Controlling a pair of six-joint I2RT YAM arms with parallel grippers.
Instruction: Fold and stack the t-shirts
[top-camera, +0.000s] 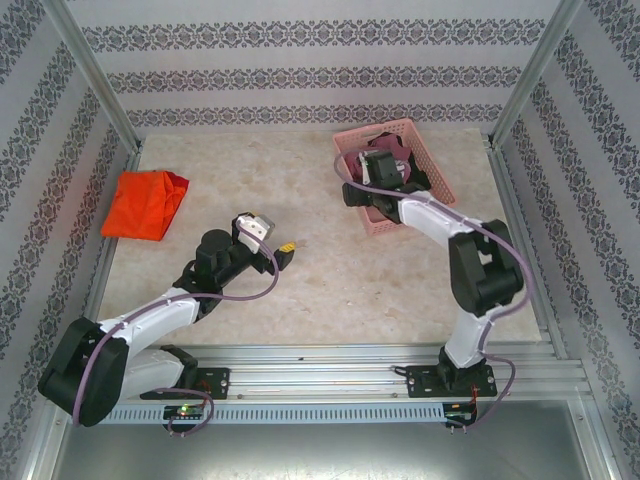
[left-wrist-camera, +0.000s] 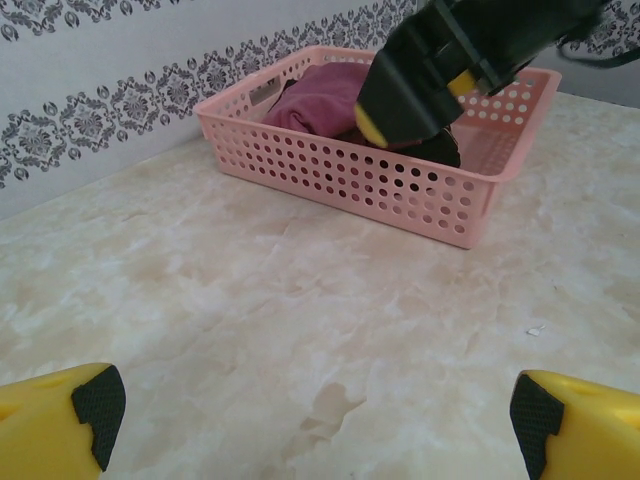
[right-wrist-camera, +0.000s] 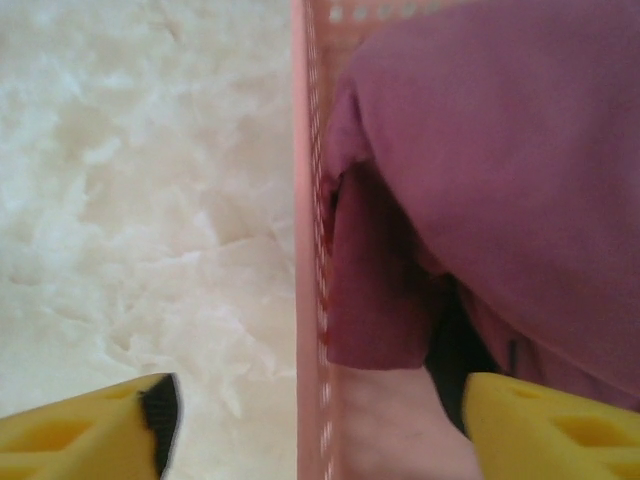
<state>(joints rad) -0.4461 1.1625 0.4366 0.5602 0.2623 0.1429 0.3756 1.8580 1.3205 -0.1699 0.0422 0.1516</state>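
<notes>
Softly crumpled, the maroon t-shirt (right-wrist-camera: 500, 150) lies in the perforated pink plastic basket (left-wrist-camera: 400, 190); the orange t-shirt (top-camera: 145, 203) lies folded on the marbled tabletop (top-camera: 330, 280) far left. The right pincer (right-wrist-camera: 320, 420) gapes astride the basket wall, gripping nothing; the left pincer (left-wrist-camera: 320, 410) stands wide open, empty.

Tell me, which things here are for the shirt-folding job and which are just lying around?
For the job:
- maroon t-shirt, bunched up in the basket
- orange t-shirt, on the left side of the table

Just there:
- pink basket, holding the maroon shirt
- table, under everything
</notes>
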